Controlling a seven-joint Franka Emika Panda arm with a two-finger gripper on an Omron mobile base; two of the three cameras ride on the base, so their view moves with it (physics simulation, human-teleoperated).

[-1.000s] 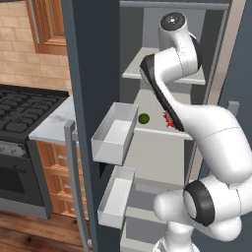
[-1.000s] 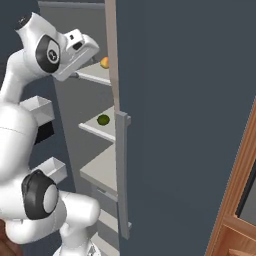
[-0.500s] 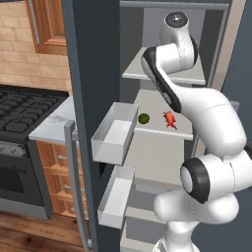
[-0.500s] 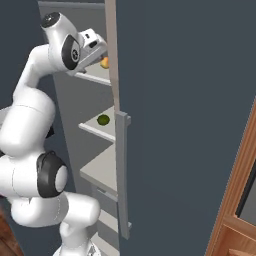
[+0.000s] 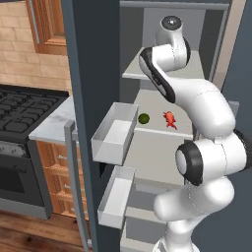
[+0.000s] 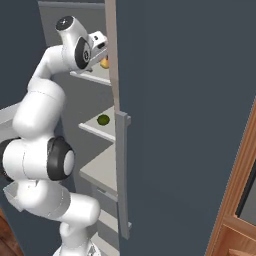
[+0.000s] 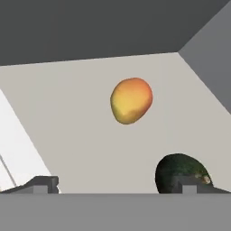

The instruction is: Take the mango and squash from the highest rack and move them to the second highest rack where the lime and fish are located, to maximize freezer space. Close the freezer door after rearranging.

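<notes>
In the hand view the yellow-orange mango lies on the pale top rack, ahead of my gripper. The near-black squash sits close by, just behind the right fingertip. The fingertips stand wide apart, open, with nothing between them. From the right base view the mango peeks out past my hand. One rack below, the lime and the red-orange fish lie side by side. The freezer door stands open to the left.
Two pale bins on the door's inner face jut out beside the arm, with the bar handle to the left of them. A black stove and a marble counter stand at the left. The freezer's dark side wall closes off the right.
The arm has straightened up and pushed the hand farther in over the top rack. Its forearm has swung clear of the fish, which now shows whole.
</notes>
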